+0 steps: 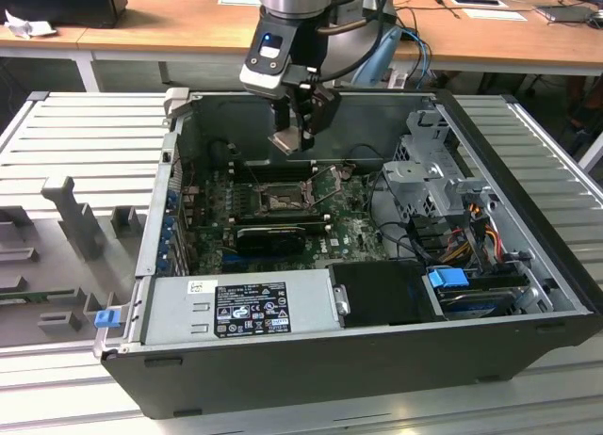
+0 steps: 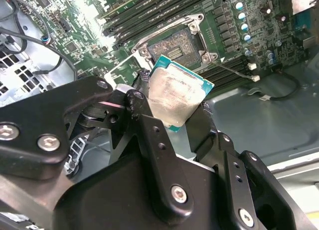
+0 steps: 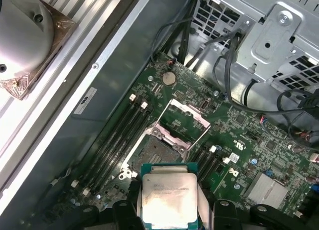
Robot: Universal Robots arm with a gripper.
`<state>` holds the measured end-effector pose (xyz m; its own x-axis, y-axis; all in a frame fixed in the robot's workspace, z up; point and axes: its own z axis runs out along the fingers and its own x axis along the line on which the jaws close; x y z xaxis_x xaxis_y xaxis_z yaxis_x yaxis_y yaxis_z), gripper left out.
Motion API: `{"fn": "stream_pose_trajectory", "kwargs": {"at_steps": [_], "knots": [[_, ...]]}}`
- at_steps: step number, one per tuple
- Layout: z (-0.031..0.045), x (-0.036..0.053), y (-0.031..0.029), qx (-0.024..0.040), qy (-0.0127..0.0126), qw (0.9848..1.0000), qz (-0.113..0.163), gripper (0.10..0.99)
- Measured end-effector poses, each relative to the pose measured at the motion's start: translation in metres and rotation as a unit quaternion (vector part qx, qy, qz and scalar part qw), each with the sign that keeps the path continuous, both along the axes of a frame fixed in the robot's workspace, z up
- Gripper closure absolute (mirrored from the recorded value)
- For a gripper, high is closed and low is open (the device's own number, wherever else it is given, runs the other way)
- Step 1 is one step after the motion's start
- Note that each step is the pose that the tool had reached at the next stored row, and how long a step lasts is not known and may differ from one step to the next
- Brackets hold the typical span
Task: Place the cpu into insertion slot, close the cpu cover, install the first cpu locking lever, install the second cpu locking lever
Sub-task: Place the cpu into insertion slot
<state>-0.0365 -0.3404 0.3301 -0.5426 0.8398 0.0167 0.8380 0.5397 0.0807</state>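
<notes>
The end effector (image 1: pixel 294 141) pinches the cpu (image 2: pixel 177 95) above the insertion slot (image 3: pixel 155 153) — the first wrist view shows the cpu cover (image 3: pixel 192 112) flipped open, cables (image 3: pixel 185 33) nearby.

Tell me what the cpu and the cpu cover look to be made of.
The cpu: a dull silver-grey metal lid, going by its matte, smudged sheen, on a green board-like rim, probably laminate. The cpu cover: thin bright sheet metal, probably steel, judging by its silvery glint and folded edges; the exact alloy cannot be told.
</notes>
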Motion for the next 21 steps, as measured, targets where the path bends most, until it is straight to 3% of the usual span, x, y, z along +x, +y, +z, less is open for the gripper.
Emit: {"fn": "stream_pose_trajectory", "kwargs": {"at_steps": [13, 21], "knots": [[-0.0017, 0.0, 0.0, 0.0, 0.0, 0.9992, -0.039, 0.553], [-0.0029, 0.0, 0.0, 0.0, 0.0, 0.998, -0.063, 0.553]]}}
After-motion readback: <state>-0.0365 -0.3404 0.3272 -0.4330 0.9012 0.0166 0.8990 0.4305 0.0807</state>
